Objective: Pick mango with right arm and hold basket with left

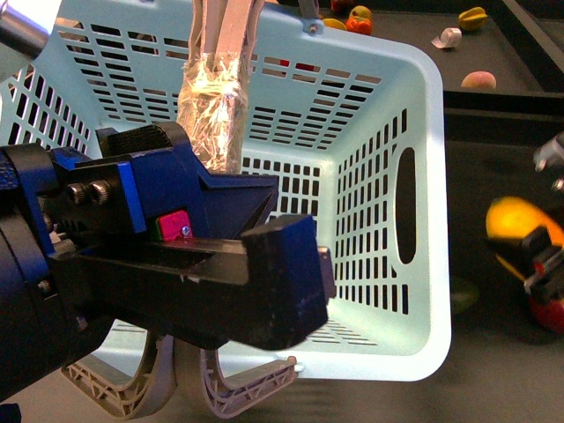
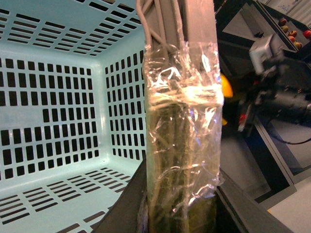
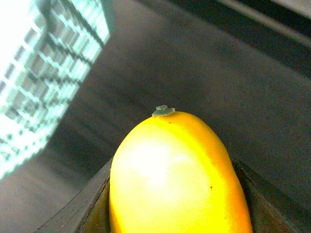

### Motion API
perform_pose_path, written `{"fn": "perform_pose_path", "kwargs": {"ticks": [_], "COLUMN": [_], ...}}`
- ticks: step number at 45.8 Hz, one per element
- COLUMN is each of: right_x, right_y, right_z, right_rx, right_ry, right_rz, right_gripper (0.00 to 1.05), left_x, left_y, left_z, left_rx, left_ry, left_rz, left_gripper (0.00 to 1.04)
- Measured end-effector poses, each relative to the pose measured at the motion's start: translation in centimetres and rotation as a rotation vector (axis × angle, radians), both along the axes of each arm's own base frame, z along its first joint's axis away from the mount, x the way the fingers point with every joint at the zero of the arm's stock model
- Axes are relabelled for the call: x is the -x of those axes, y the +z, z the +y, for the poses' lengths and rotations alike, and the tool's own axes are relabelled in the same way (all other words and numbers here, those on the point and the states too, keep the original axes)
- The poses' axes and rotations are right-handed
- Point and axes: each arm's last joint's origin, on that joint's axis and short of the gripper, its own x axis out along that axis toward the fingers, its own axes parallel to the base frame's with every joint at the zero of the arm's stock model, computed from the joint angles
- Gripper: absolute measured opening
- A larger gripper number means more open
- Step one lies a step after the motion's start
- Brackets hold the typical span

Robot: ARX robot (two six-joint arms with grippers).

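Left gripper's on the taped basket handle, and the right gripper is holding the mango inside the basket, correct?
Not inside. The right gripper holds the mango outside the basket, off its right wall, as the front view shows. The left gripper is on the taped handle.

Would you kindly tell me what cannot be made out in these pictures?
Mango: front view, motion-blurred, partly behind the right gripper.
Basket, near-left part: front view, hidden by the left gripper.
Left gripper's tips: left wrist view, cut off by the edge beside the taped handle.
Far fruits: front view, too small to name.
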Motion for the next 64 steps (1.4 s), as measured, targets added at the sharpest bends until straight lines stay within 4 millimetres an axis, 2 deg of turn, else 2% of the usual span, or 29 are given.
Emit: {"fn": "perform_pose_path", "kwargs": {"ticks": [7,12,14,17,23,30,34,38,41,49,56,59,64], "right_x": [0.5,1.2,1.4,1.6,1.0,-0.3,-0.9,-1.1,-1.1,0.7,3.8,6.4,10.3], "right_y": [4.6,8.1,8.8,9.0,8.6,7.7,7.1,7.0,7.8,10.0,10.8,10.8,11.2], "right_z": [2.2,4.8,6.1,8.2,11.1,13.5,14.3,14.4,14.0,10.7,7.1,5.2,3.2], "right_rx": [-0.1,-0.195,-0.232,-0.266,-0.295,-0.302,-0.301,-0.309,-0.312,-0.322,-0.301,-0.259,-0.211], "right_ry": [0.02,0.057,0.079,0.112,0.146,0.14,0.114,0.073,0.011,-0.223,-0.446,-0.584,-0.766], "right_rz": [-0.091,-0.162,-0.166,-0.147,-0.114,-0.096,-0.095,-0.108,-0.147,-0.246,-0.284,-0.291,-0.308], "right_gripper": [0.61,0.6,0.6,0.6,0.6,0.6,0.72,0.86,0.97,0.96,0.96,0.96,0.96], "left_x": [0.0,0.0,0.0,0.0,0.0,0.0,0.0,0.0,0.0,0.0,0.0,0.0,0.0], "left_y": [0.0,0.0,0.0,0.0,0.0,0.0,0.0,0.0,0.0,-0.1,-0.1,-0.1,-0.1], "left_z": [0.0,0.0,0.0,0.0,0.0,0.0,0.0,0.0,0.0,0.0,0.0,0.0,0.0], "left_rx": [0.0,0.0,0.0,0.0,0.0,0.0,0.0,0.0,0.0,-0.001,0.002,0.001,0.002], "left_ry": [0.0,0.001,0.0,0.0,0.0,0.0,0.0,0.0,0.004,0.002,0.006,0.004,0.002], "left_rz": [0.0,0.0,0.0,0.0,0.0,0.0,0.0,0.0,0.0,0.006,0.009,0.008,0.009], "left_gripper": [0.23,0.23,0.23,0.23,0.23,0.23,0.23,0.23,0.23,0.23,0.23,0.23,0.23]}}
